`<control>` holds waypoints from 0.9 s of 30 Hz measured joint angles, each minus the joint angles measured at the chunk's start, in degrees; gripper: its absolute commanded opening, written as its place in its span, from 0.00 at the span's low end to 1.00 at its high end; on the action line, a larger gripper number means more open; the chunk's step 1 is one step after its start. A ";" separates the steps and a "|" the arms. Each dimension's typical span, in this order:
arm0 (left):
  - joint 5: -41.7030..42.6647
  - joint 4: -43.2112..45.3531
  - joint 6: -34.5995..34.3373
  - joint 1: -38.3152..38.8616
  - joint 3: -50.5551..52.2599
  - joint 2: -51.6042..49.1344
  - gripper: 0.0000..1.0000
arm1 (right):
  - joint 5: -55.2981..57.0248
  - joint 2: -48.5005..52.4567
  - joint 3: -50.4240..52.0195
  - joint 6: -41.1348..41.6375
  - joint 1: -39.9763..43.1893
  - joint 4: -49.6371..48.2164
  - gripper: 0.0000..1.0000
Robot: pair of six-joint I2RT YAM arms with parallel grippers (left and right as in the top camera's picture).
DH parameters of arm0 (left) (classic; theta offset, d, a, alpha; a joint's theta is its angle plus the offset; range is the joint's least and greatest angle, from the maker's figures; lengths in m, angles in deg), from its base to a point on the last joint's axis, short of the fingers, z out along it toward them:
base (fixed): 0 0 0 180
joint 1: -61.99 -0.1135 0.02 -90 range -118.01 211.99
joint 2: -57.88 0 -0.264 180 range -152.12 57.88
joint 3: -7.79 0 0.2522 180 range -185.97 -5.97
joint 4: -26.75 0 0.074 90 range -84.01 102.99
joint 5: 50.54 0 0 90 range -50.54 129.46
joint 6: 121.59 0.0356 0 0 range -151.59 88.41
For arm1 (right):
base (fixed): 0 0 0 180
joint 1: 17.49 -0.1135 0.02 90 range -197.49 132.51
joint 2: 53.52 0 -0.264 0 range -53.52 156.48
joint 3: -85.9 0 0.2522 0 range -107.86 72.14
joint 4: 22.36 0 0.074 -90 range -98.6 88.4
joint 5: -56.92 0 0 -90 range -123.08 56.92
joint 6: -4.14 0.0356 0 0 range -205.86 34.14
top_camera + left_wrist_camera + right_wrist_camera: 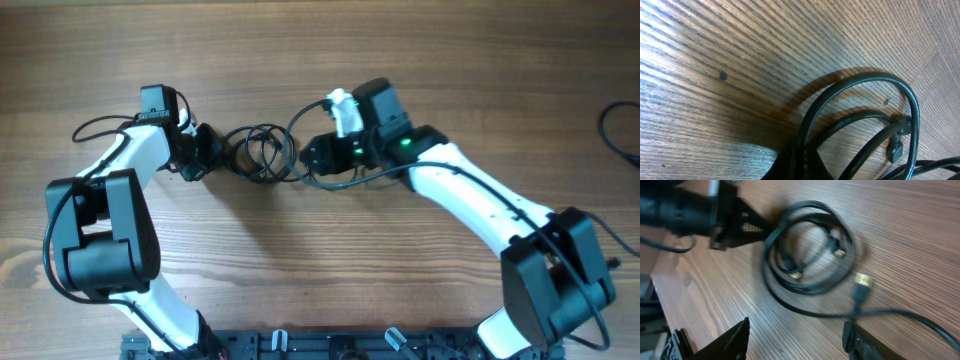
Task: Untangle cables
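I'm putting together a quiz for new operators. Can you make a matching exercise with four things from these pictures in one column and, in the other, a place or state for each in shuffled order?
Things
1. cables
2. left claw
3. right claw
4. green light

Places or states
A. open, just right of the cables
B. glowing on the right arm
C. lying in loose loops on the table
D. shut on the left edge of the cables

Pairs: 1-C, 2-D, 3-A, 4-B

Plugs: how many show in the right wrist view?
3. One small plug inside the coil's right, another lower left, a bigger plug just outside. More may hide.
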 measured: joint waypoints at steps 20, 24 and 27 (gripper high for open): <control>-0.02 0.24 0.02 0.00 0.04 -0.09 0.04 | 3.28 17.05 -0.11 2.32 -13.11 -30.03 0.55; -0.02 0.46 0.02 0.00 0.04 -0.09 0.04 | 3.48 19.50 -0.11 4.37 -13.09 -31.34 0.51; -0.04 0.68 0.02 0.00 0.04 -0.11 0.04 | 3.65 20.31 -0.11 4.83 -13.09 -31.54 0.50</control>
